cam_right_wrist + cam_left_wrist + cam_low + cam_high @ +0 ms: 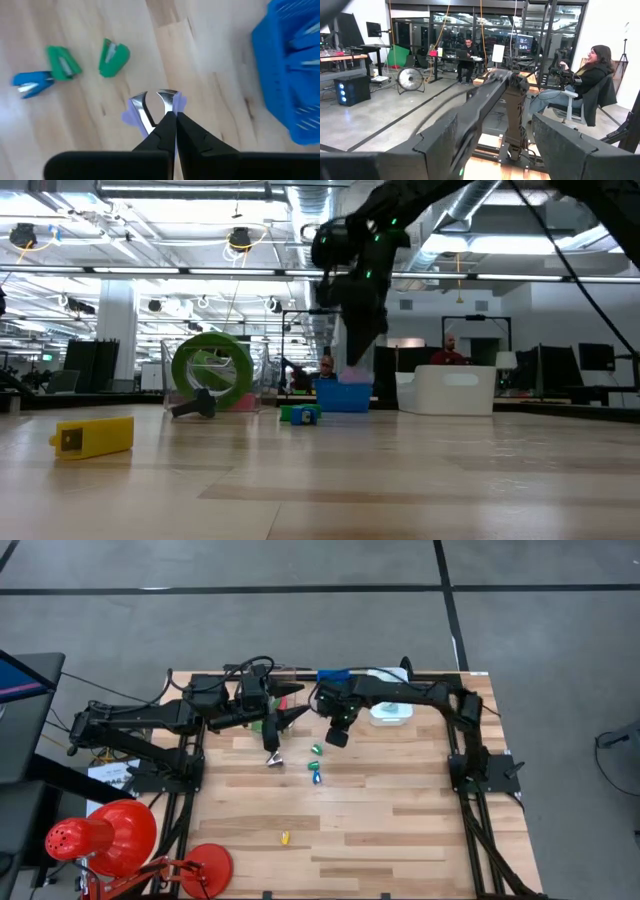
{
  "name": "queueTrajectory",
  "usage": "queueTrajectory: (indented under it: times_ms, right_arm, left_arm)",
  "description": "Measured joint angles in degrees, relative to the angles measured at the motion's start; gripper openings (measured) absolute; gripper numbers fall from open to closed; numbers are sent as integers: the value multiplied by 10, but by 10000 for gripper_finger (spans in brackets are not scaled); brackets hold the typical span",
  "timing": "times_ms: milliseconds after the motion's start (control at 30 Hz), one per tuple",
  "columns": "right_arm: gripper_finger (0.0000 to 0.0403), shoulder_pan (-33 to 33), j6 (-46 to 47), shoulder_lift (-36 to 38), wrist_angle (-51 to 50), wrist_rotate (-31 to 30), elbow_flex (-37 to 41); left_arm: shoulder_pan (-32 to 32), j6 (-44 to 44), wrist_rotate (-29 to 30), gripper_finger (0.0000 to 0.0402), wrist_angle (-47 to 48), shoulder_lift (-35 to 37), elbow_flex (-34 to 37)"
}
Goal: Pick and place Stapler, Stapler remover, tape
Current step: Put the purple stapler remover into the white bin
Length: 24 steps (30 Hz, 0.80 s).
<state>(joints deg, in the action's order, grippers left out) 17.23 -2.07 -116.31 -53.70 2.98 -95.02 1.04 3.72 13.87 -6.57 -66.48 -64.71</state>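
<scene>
Right gripper (pixel 172 116) was clenched on a lilac staple remover (pixel 150 107) near the blue basket (pixel 287 75); green removers (pixel 112 57) remained on the table (pixel 210 65).

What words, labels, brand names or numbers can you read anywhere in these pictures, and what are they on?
None can be read.
Yellow block: a small dark square on its end, no legible text.
Papers beside the table's left edge: print too small to read.
Screens in the room behind: too blurred to read.
Green tape roll, blue basket and white tray: no text visible.
</scene>
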Motion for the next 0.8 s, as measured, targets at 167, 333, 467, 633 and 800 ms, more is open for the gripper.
queueTrajectory:
  times_ms: [167, 333, 467, 633, 800]
  right_arm:
    - [0, 0, 0, 56, -19, 0, 0]
    - [0, 9, 0, 108, -31, 0, 0]
    - [0, 28, 0, 136, -40, 0, 0]
    - [0, 59, 0, 155, -49, 0, 0]
    - [0, 89, 0, 160, -60, 0, 0]
  left_arm:
    - [0, 0, 0, 245, 0, 0, 0]
    - [0, 0, 0, 245, 0, 0, 0]
    - [0, 0, 0, 245, 0, 0, 0]
    - [0, 0, 0, 245, 0, 0, 0]
    - [0, 0, 0, 245, 0, 0, 0]
